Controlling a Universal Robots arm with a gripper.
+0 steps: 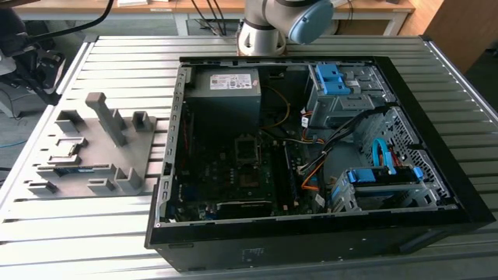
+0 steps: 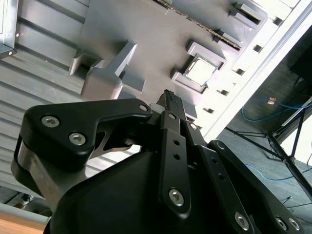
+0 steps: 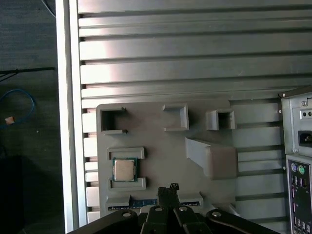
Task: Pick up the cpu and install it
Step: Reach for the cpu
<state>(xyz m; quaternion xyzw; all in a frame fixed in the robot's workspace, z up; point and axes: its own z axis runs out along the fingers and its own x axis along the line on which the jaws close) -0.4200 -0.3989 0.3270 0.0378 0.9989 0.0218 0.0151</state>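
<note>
The single gripper is seen in both wrist views with its two fingers brought together at the tips, and nothing is clamped between them. It is held above a grey fixture plate, apart from everything on it.

One cpu is counted. Its silvery square face lies flat in a framed recess of that plate, near the gripper but untouched by it, and it is also seen in the second wrist view. One narrow green-blue memory stick is seated in a slot along the plate's edge, and one tall slanted post rises from the plate.

The plate is laid on a ribbed metal table, at the exterior view's left of one open computer case. Inside the case one grey power-supply box is fitted, carrying one white label whose print cannot be read. Two blue-trimmed drive cages are mounted at the exterior view's right. The arm's base stands behind the case.
</note>
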